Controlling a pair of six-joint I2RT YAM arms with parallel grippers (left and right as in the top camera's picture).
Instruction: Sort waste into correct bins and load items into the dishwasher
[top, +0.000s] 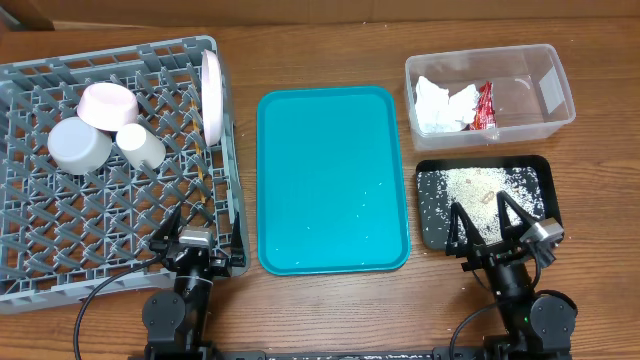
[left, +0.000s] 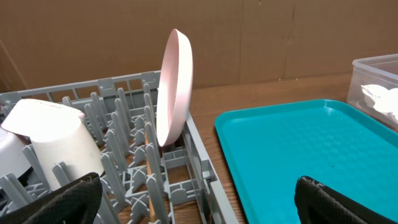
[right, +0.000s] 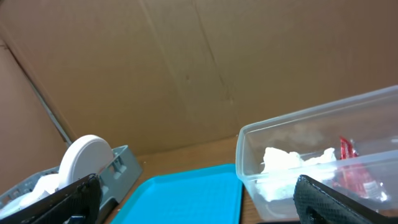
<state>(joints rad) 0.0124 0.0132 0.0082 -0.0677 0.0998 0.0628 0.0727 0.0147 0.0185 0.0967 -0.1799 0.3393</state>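
- Left pincer (top: 186, 222) spread wide, empty, over the dish rack (top: 60, 250) edge.
- Right pincer (top: 480, 212) spread wide, empty, over the black tray (top: 428, 236).
- Rice scraps (top: 480, 185) scattered across the tray.

Bright, even light falls from above, shadows soft, a mild sheen on the teal tray (top: 333, 150).

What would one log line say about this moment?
dish rack: plate upright, pink bowl, grey bowl, cup | clear tub: napkin, red wrapper | black tray: rice scraps | left gripper open | right gripper open
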